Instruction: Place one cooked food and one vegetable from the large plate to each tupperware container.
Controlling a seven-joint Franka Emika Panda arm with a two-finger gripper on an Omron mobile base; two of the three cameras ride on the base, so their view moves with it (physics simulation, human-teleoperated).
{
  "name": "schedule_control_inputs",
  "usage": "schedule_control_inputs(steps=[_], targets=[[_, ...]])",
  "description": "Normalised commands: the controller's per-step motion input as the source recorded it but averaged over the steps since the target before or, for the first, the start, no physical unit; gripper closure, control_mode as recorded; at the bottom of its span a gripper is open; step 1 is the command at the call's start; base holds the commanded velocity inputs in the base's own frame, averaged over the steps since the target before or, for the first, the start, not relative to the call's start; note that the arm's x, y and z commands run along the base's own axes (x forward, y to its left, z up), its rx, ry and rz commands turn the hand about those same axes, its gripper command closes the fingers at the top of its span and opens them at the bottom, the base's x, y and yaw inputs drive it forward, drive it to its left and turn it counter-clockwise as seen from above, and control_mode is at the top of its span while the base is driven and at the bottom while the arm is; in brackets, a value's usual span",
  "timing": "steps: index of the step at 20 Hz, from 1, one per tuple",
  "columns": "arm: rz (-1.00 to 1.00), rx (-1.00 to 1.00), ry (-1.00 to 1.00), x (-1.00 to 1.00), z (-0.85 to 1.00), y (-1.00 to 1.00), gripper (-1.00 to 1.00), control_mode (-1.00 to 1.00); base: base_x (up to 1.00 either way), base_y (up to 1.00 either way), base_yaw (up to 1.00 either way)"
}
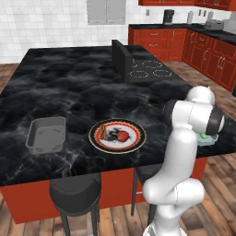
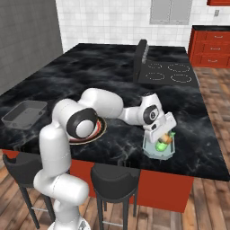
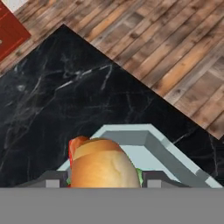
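A hot dog (image 3: 103, 164) is clamped by the gripper (image 3: 103, 183) just above the pale tupperware container (image 2: 158, 152), well apart from the large plate (image 1: 117, 135); if released off-centre, it could be tipped over the rim.

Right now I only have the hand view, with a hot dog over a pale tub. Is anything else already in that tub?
Observer: Yes. The right base view shows a green vegetable lying inside the pale container, below the gripper that holds the hot dog.
Operator: Where's the other container?
Observer: The grey container sits on the counter beside the large plate, on the plate's far side from the arm. Nothing is in it.
Operator: What's on the plate?
Observer: A round red item and something darker beside it, too small to name.
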Motion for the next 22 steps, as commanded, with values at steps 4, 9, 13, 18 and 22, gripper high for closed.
schedule_control_inputs(steps=[4, 9, 13, 18, 22], targets=[[-0.09, 0.0, 0.16, -0.33, 0.0, 0.02, 1.0, -1.0, 0.0, 0.0, 0.0], [-0.08, -0.04, 0.18, 0.28, 0.0, 0.09, -1.0, -1.0, 0.0, 0.0, 0.0], [-0.05, 0.0, 0.11, 0.37, 0.0, 0.01, -1.0, -1.0, 0.0, 0.0, 0.0], [-0.04, 0.0, 0.02, 0.11, 0.0, 0.0, -1.0, -1.0, 0.0, 0.0, 0.0], [-0.02, 0.0, 0.0, -0.01, 0.0, -0.1, -1.0, -1.0, 0.0, 0.0, 0.0]])
